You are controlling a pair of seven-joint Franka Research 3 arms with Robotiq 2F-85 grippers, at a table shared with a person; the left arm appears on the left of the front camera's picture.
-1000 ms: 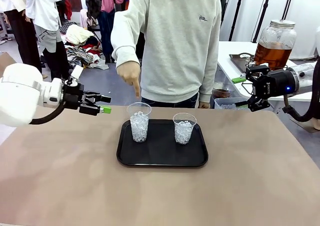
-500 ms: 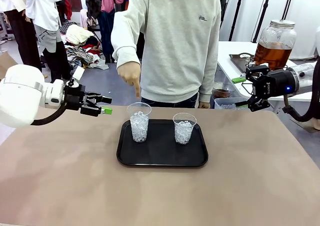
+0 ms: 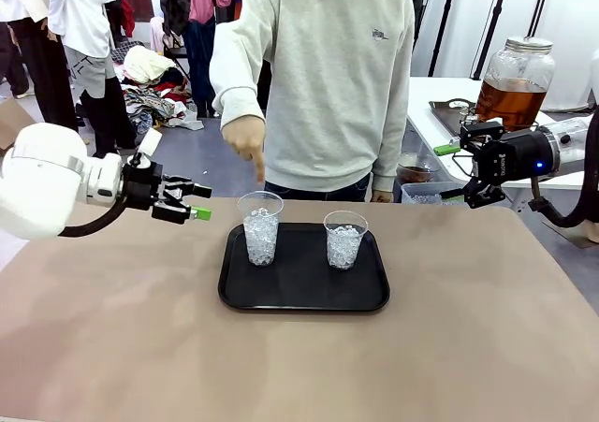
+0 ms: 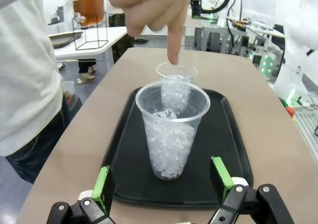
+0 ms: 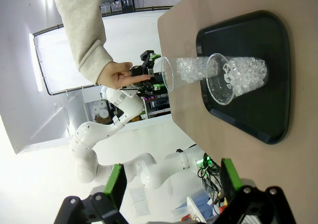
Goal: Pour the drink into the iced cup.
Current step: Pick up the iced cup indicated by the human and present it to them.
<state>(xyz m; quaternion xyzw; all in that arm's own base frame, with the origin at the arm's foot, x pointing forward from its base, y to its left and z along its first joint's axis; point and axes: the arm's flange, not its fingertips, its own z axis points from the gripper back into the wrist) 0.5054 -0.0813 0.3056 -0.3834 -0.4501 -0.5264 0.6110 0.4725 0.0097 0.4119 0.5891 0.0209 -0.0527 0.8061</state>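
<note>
Iced cups, two of them, stand on a black tray (image 3: 301, 306) near the middle of the table. One is on the robot's left (image 3: 260, 227) and the other on its right (image 3: 344, 240), close together but not touching.

They look like thin, clear plastic: light, easily tipped and quick to buckle. A soft hold around the middle of the wall, below the rim, would suit best.

The left gripper (image 3: 200, 203) hovers just left of the tray, fingers spread wide and empty. The right gripper (image 3: 447, 172) hangs past the table's far right corner, also wide open.

A person's hand (image 3: 245, 141) points a finger down at the left cup.

Farthest off, the drink (image 3: 510, 104) sits in a big glass jar (image 3: 517, 66) on a side table. It is probably heavy, slick and breakable, and the liquid would slosh.
</note>
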